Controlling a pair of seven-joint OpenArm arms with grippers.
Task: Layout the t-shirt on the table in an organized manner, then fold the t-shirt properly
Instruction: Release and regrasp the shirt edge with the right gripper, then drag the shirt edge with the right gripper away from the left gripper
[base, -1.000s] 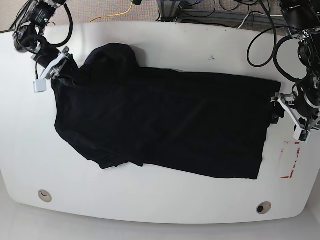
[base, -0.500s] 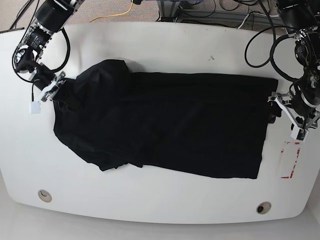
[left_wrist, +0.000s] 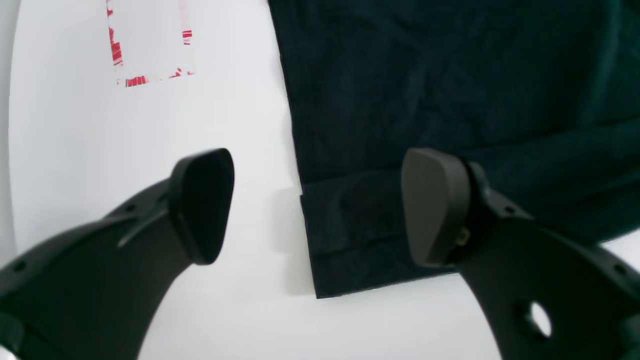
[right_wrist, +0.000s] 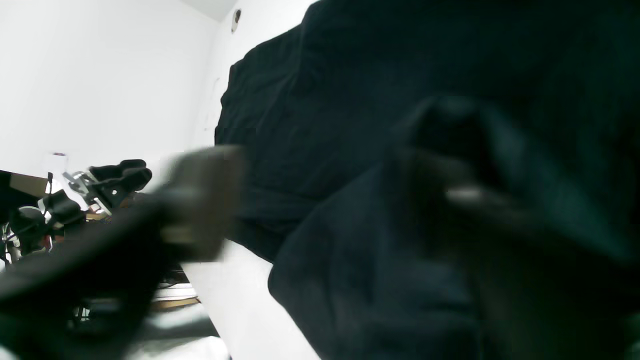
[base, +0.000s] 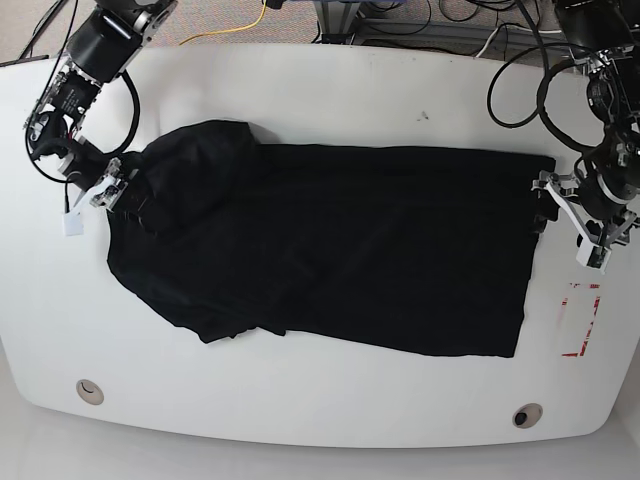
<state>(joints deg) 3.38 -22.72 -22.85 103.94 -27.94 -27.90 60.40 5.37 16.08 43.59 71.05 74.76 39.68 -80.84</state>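
White table (base: 330, 90) fills the base view, cables beyond its far edge. Black t-shirt (base: 330, 260) lies spread across the middle, bunched at the end by the right gripper (base: 105, 190). Red tape outline (base: 580, 320) sits just beside the shirt's opposite end, nearest the left gripper (base: 565, 215).

Left wrist view alone shows the hem corner (left_wrist: 340, 240) doubled over, jaws wide apart above it, holding nothing. Right wrist view: heavy blur, one finger (right_wrist: 200, 200) visible over bare table, the other lost against dark fabric. Jaws look parted; contact with cloth unclear.
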